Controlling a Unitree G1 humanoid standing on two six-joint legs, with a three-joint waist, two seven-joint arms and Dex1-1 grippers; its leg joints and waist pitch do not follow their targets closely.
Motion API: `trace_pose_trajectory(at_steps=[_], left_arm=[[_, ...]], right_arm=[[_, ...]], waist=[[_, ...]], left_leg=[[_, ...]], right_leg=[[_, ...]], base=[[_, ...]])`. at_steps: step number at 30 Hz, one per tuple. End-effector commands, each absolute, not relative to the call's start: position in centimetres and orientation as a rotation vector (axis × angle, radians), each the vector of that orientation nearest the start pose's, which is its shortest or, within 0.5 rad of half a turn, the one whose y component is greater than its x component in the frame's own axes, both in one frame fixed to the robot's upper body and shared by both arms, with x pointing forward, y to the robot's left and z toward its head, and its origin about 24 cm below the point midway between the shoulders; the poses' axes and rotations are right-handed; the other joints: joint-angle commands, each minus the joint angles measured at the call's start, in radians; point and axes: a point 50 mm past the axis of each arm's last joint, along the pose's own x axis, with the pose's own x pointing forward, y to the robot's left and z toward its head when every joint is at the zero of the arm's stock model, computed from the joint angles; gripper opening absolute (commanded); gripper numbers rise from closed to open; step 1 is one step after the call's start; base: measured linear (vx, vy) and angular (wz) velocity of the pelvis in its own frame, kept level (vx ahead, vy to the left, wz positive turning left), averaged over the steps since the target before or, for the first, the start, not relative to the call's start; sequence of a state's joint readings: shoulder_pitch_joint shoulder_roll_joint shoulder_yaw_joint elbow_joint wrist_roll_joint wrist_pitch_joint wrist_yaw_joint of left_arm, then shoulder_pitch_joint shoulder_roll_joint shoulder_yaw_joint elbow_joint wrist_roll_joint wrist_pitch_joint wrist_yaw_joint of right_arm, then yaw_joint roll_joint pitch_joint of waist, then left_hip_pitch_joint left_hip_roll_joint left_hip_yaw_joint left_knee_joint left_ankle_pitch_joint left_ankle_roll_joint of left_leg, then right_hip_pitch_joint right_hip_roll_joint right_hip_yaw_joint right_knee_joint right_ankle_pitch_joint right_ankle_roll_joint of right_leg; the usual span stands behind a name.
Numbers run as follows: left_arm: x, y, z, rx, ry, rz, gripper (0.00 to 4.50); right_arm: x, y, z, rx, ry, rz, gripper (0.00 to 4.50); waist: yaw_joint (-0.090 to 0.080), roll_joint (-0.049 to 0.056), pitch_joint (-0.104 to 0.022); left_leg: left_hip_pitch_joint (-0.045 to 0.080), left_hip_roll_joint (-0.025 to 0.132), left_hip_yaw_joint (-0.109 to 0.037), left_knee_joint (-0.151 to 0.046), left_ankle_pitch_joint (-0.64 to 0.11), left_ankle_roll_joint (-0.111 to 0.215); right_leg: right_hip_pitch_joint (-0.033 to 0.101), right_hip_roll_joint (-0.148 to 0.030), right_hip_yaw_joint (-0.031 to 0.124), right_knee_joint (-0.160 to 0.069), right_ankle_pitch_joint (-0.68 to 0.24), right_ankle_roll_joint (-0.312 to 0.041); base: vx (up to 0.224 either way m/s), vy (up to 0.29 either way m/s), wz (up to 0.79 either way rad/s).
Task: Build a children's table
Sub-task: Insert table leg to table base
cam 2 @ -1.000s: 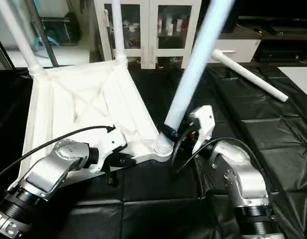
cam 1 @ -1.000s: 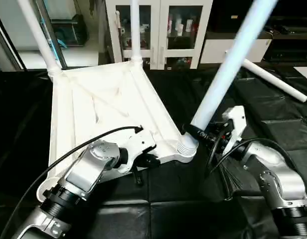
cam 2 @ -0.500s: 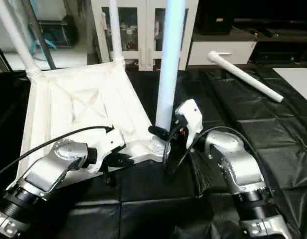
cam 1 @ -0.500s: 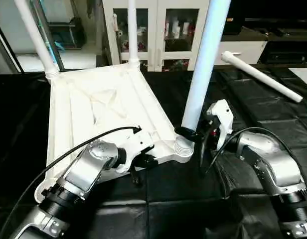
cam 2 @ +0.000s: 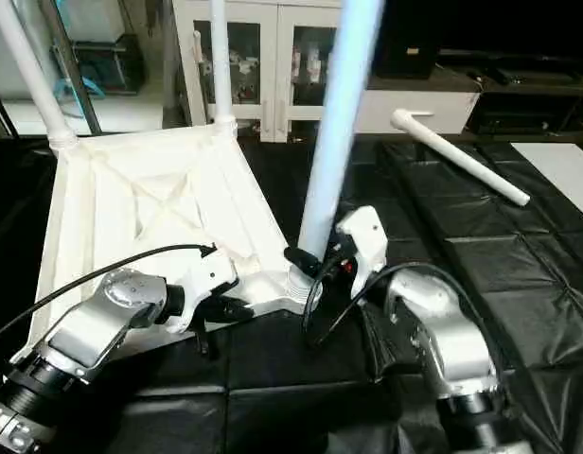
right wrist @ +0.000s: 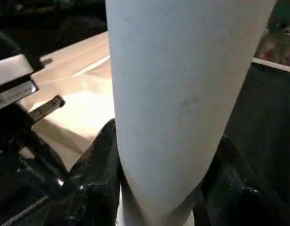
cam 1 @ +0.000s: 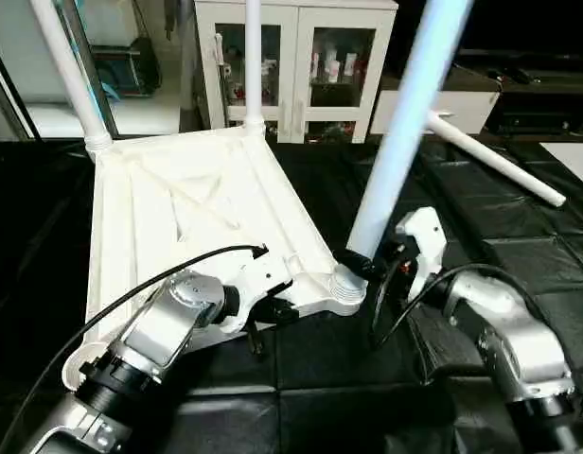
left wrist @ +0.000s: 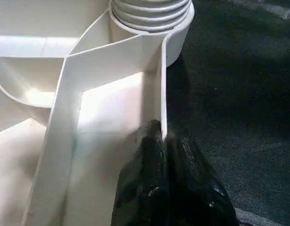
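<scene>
The children's table's white tabletop [cam 1: 187, 218] lies ribbed side up on the black work table. Two legs [cam 1: 69, 71] [cam 1: 253, 57] stand in its far corner sockets. A third leg [cam 1: 405, 123] leans to the right, its ribbed base [cam 1: 346, 280] at the near right corner socket [left wrist: 178, 33]. My right gripper [cam 1: 362, 265] is shut on this leg just above the base, a finger [right wrist: 95, 183] on each side. My left gripper [cam 1: 273, 310] is shut on the tabletop's near rim [left wrist: 157, 94] beside that socket. A fourth leg [cam 1: 495, 159] lies loose at the back right.
The black quilted cover of the work table [cam 1: 320, 378] surrounds the tabletop. A white glass-door cabinet [cam 1: 301, 57] and a low white unit [cam 1: 462, 104] stand behind the table. My left arm's black cable [cam 1: 168, 274] arcs over the tabletop's near edge.
The held leg swung from leaning right to nearly upright, then tilted right again, its base staying at the corner socket. The left gripper kept its hold on the rim.
</scene>
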State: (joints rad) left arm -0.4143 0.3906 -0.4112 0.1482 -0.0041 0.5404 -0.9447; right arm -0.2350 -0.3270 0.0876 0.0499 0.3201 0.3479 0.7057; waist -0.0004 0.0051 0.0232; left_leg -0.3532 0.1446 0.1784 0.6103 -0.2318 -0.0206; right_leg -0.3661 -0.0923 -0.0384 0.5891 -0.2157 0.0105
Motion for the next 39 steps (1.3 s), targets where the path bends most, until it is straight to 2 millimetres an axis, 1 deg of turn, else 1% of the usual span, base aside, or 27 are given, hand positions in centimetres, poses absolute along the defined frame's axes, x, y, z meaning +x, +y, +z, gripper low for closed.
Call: trace_pose_trajectory(at_steps=[1,3,4,8,13,14,16,17,19,20,21,22,23,24,25,26,27,28,29,30,31,32,33,35,36,38,39], left_arm=[[28.7,10.7,5.2,0.394,0.537,-1.145,0.0],[28.8,10.7,5.2,0.395,0.536,-1.147,0.0],[28.8,10.7,5.2,0.4,0.536,-1.151,0.0],[28.7,10.7,5.2,0.403,0.536,-1.155,0.0],[28.6,10.7,4.9,0.422,0.552,-1.144,0.0],[28.8,10.5,4.8,0.415,0.561,-1.118,0.0],[29.4,9.8,4.6,0.386,0.571,-1.031,0.0],[30.0,9.0,4.6,0.356,0.57,-0.971,0.0],[30.7,8.1,4.7,0.32,0.554,-0.911,0.0],[30.9,7.7,4.8,0.312,0.548,-0.895,0.0],[31.1,7.4,4.9,0.304,0.542,-0.882,0.0],[31.9,6.2,5.3,0.273,0.518,-0.839,0.0],[31.9,6.2,5.3,0.273,0.518,-0.839,0.0],[32.2,5.7,5.6,0.256,0.505,-0.819,0.0],[33.1,4.2,6.3,0.244,0.461,-0.775,0.0],[33.2,3.7,6.6,0.243,0.45,-0.767,0.0],[33.4,3.1,6.8,0.245,0.437,-0.76,0.0],[33.6,2.7,7.0,0.248,0.426,-0.75,0.0],[33.6,2.7,7.0,0.248,0.426,-0.75,0.0],[33.8,2.2,7.2,0.251,0.419,-0.739,0.0],[33.9,2.1,7.2,0.249,0.42,-0.735,0.0],[33.9,2.1,7.2,0.249,0.42,-0.735,0.0],[33.9,2.2,7.2,0.248,0.423,-0.731,0.0],[34.1,2.4,7.1,0.247,0.427,-0.723,0.0],[34.2,2.6,7.0,0.25,0.427,-0.727,0.0],[34.2,2.7,7.1,0.259,0.406,-0.764,0.0],[34.2,2.7,7.1,0.259,0.406,-0.764,0.0]], right_arm=[[26.1,-15.9,1.2,0.065,0.486,0.75,1.82],[26.2,-16.0,1.3,0.053,0.481,0.748,1.82],[26.3,-15.9,1.4,0.041,0.475,0.753,1.82],[26.4,-15.8,1.4,0.028,0.469,0.757,1.82],[26.9,-15.5,1.3,0.0,0.455,0.714,1.82],[27.6,-15.7,1.2,-0.019,0.445,0.643,1.82],[29.6,-16.6,1.2,-0.046,0.416,0.435,1.82],[30.7,-17.2,1.3,-0.023,0.404,0.303,1.82],[31.6,-17.6,1.5,0.007,0.393,0.208,1.82],[31.9,-17.7,1.6,0.019,0.387,0.18,1.82],[32.3,-17.7,1.7,0.029,0.382,0.155,1.82],[33.1,-17.7,1.9,0.055,0.371,0.087,1.82],[33.1,-17.7,1.9,0.055,0.371,0.087,1.82],[33.4,-17.7,2.0,0.065,0.369,0.057,1.82],[34.4,-17.6,2.2,0.052,0.359,-0.025,1.82],[34.6,-17.6,2.4,0.039,0.352,-0.051,1.82],[35.0,-17.3,2.6,0.041,0.343,-0.066,1.82],[35.4,-17.0,2.9,0.026,0.327,-0.086,1.82],[35.4,-17.0,2.9,0.026,0.327,-0.086,1.82],[35.9,-16.3,3.3,0.024,0.305,-0.093,1.82],[36.1,-16.1,3.4,0.026,0.299,-0.092,1.82],[36.1,-16.1,3.4,0.026,0.299,-0.092,1.82],[36.3,-15.7,3.6,0.033,0.295,-0.085,1.82],[36.5,-15.4,3.7,0.04,0.287,-0.079,1.82],[36.6,-15.2,3.8,0.046,0.277,-0.076,1.82],[36.8,-15.1,4.0,0.073,0.254,-0.065,1.82],[36.8,-15.1,4.0,0.073,0.254,-0.065,1.82]], waist=[[-0.011,0.012,-0.014],[-0.012,0.014,-0.016],[-0.011,0.019,-0.016],[-0.011,0.017,-0.017],[-0.014,0.019,-0.015],[-0.016,0.024,-0.013],[-0.036,0.023,-0.01],[-0.039,0.026,-0.01],[-0.047,0.022,-0.013],[-0.052,0.024,-0.011],[-0.059,0.017,-0.015],[-0.059,0.016,-0.016],[-0.059,0.021,-0.016],[-0.055,0.021,-0.023],[-0.05,0.014,-0.031],[-0.042,0.019,-0.032],[-0.039,0.017,-0.032],[-0.034,0.016,-0.033],[-0.03,0.015,-0.033],[-0.022,0.015,-0.038],[-0.019,0.018,-0.043],[-0.014,0.02,-0.047],[-0.013,0.021,-0.046],[-0.012,0.018,-0.046],[-0.011,0.016,-0.044],[-0.012,0.015,-0.037],[-0.012,0.016,-0.038]], left_leg=[[0.013,0.082,-0.053,-0.121,-0.514,-0.082],[0.016,0.082,-0.053,-0.122,-0.52,-0.085],[0.016,0.082,-0.052,-0.124,-0.51,-0.085],[0.011,0.083,-0.048,-0.126,-0.47,-0.08],[0.012,0.083,-0.048,-0.127,-0.49,-0.085],[0.011,0.083,-0.052,-0.129,-0.501,-0.09],[0.011,0.078,-0.055,-0.128,-0.546,-0.111],[0.011,0.076,-0.059,-0.128,-0.56,-0.115],[0.013,0.075,-0.064,-0.126,-0.576,-0.117],[0.014,0.074,-0.065,-0.126,-0.597,-0.112],[0.011,0.073,-0.063,-0.124,-0.578,-0.098],[0.008,0.073,-0.062,-0.123,-0.558,-0.09],[0.01,0.069,-0.057,-0.118,-0.529,-0.075],[0.006,0.072,-0.052,-0.116,-0.47,-0.061],[-0.007,0.076,-0.047,-0.115,-0.358,-0.041],[-0.003,0.072,-0.037,-0.109,-0.276,-0.022],[-0.001,0.073,-0.032,-0.108,-0.261,-0.01],[0.002,0.072,-0.025,-0.103,-0.256,0.006],[0.0,0.071,-0.024,-0.102,-0.254,0.013],[-0.009,0.073,-0.025,-0.101,-0.206,0.029],[-0.009,0.074,-0.025,-0.099,-0.17,0.036],[-0.009,0.074,-0.023,-0.091,-0.07,0.067],[-0.012,0.075,-0.023,-0.09,-0.047,0.081],[-0.013,0.075,-0.02,-0.088,-0.041,0.111],[-0.013,0.075,-0.018,-0.089,-0.059,0.121],[-0.011,0.078,-0.017,-0.096,-0.148,0.104],[-0.009,0.079,-0.017,-0.097,-0.169,0.094]], right_leg=[[-0.012,-0.059,0.041,-0.094,-0.447,-0.133],[-0.013,-0.059,0.041,-0.097,-0.449,-0.127],[-0.012,-0.058,0.041,-0.097,-0.423,-0.131],[-0.008,-0.057,0.042,-0.093,-0.355,-0.149],[-0.011,-0.059,0.042,-0.095,-0.382,-0.151],[-0.01,-0.059,0.041,-0.095,-0.395,-0.148],[-0.017,-0.059,0.036,-0.098,-0.453,-0.141],[-0.017,-0.059,0.033,-0.1,-0.474,-0.133],[-0.013,-0.059,0.028,-0.104,-0.497,-0.118],[-0.018,-0.058,0.026,-0.11,-0.497,-0.115],[-0.013,-0.059,0.025,-0.109,-0.471,-0.121],[-0.011,-0.061,0.026,-0.109,-0.453,-0.128],[-0.015,-0.063,0.029,-0.111,-0.44,-0.144],[-0.009,-0.065,0.033,-0.107,-0.385,-0.162],[0.004,-0.065,0.035,-0.094,-0.256,-0.192],[0.001,-0.063,0.034,-0.089,-0.169,-0.228],[0.001,-0.063,0.034,-0.091,-0.157,-0.237],[-0.004,-0.062,0.034,-0.092,-0.166,-0.247],[-0.003,-0.062,0.034,-0.092,-0.177,-0.246],[0.008,-0.063,0.033,-0.084,-0.147,-0.24],[0.008,-0.064,0.032,-0.078,-0.109,-0.242],[0.011,-0.058,0.027,-0.063,0.03,-0.261],[0.014,-0.059,0.026,-0.059,0.065,-0.268],[0.016,-0.06,0.024,-0.057,0.087,-0.28],[0.015,-0.062,0.024,-0.061,0.059,-0.284],[0.011,-0.063,0.026,-0.075,-0.064,-0.273],[0.01,-0.064,0.026,-0.077,-0.095,-0.267]], base=[[0.0,0.0,0.0],[0.0,0.0,0.0],[0.0,0.0,0.0],[0.0,0.0,0.0],[0.0,0.0,0.0],[0.0,0.0,0.0],[0.0,0.0,0.0],[0.0,0.0,0.0],[0.0,0.0,0.0],[0.0,0.0,0.0],[0.0,0.0,0.0],[0.0,0.0,0.0],[0.0,0.0,0.0],[0.0,0.0,0.0],[0.0,0.0,0.0],[0.0,0.0,0.0],[0.0,0.0,0.0],[0.0,0.0,0.0],[0.0,0.0,0.0],[0.0,0.0,0.0],[0.0,0.0,0.0],[0.0,0.0,0.0],[0.0,0.0,0.0],[0.0,0.0,0.0],[0.0,0.0,0.0],[0.0,0.0,0.0],[0.0,0.0,0.0]])
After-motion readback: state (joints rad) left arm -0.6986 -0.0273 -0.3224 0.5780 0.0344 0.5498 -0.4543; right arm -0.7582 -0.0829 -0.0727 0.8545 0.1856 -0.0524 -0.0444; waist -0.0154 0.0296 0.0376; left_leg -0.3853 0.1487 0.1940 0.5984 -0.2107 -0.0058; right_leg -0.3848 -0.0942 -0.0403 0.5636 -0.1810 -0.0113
